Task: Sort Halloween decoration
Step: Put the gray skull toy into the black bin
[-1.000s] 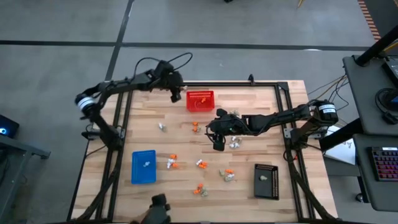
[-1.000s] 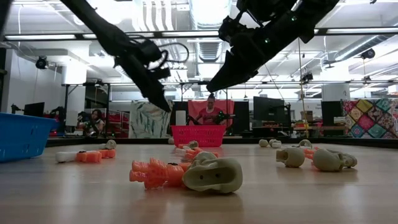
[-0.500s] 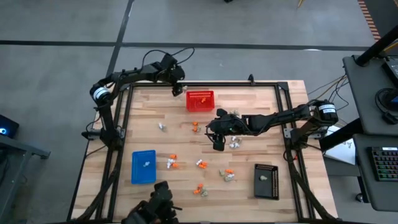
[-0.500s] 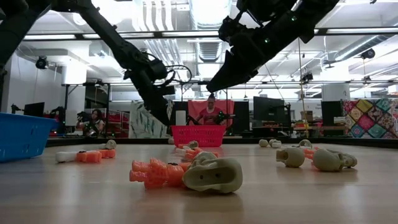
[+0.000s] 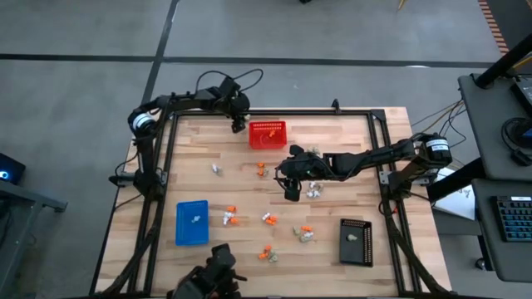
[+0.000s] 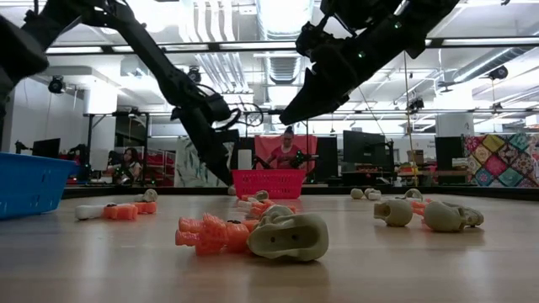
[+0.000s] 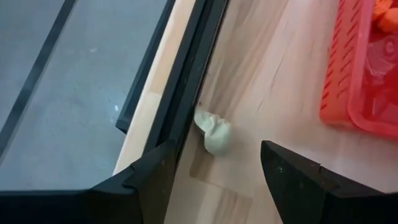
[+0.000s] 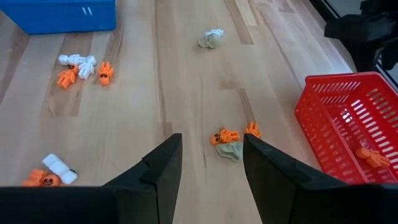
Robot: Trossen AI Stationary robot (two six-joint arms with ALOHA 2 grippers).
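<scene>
we take the red mesh basket (image 5: 268,134) as our landmark. well to its left and toward the near edge we find the blue tray (image 5: 192,223) with one pale trinket in it. just left of the basket, at the table's far edge, we see the left gripper (image 5: 238,124), its fingers (image 7: 146,183) spread wide and holding nothing, above a pale grey-beige trinket (image 7: 213,132) that lies against the black edge rail (image 7: 196,74). an orange trinket (image 8: 370,155) lies inside the basket. just right of and nearer than the basket we see the right gripper (image 5: 292,189), fingers apart and empty, above the scattered halloween decoration (image 5: 268,219). far right and near sits the black tray (image 5: 354,241).
</scene>
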